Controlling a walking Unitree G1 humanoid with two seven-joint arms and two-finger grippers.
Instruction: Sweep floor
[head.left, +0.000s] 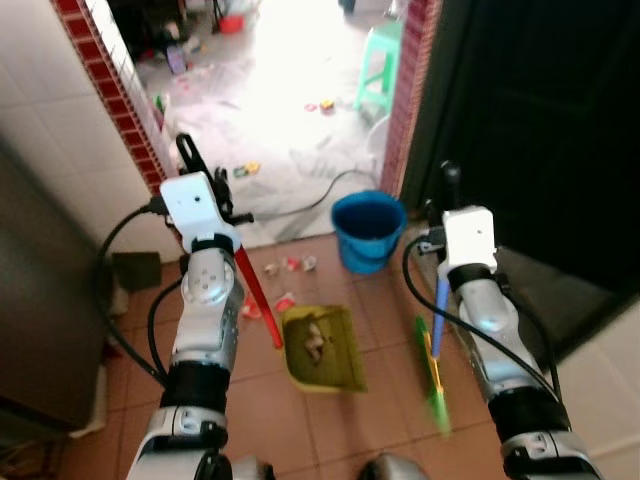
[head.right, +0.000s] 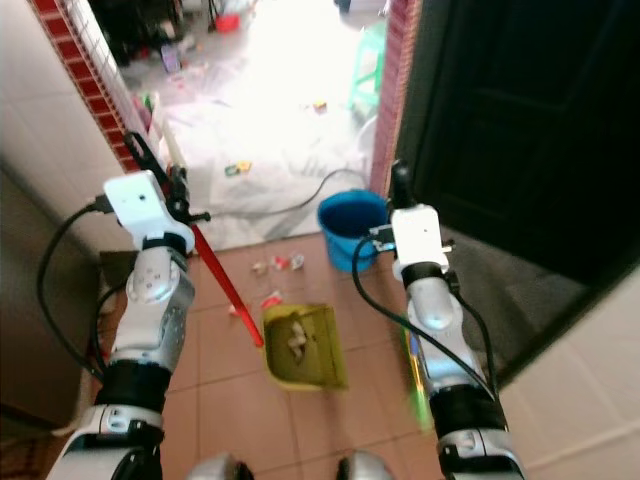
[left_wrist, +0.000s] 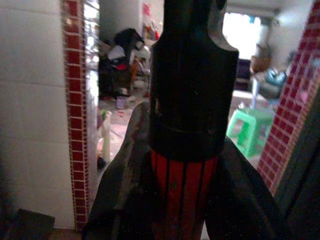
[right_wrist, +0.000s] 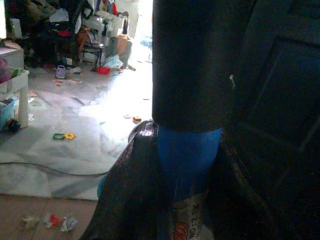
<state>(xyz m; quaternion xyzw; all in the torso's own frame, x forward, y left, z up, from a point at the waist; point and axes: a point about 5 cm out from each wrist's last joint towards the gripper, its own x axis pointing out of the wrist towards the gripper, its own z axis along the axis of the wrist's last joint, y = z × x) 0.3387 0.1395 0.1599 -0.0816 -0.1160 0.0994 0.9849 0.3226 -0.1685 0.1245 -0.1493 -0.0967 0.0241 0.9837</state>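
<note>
Both end effectors (left_wrist: 185, 200) around handles (left_wrist: 182, 190).

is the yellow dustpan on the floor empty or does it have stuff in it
Not empty. The dustpan holds a small pale clump of litter near its middle.

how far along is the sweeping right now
Partly done. Some scraps already lie in the yellow-green dustpan. The left tool grips the dustpan's red handle; the right tool grips the broom by its blue handle. Left to sweep: wrappers on the tiles near the blue bucket.
</note>
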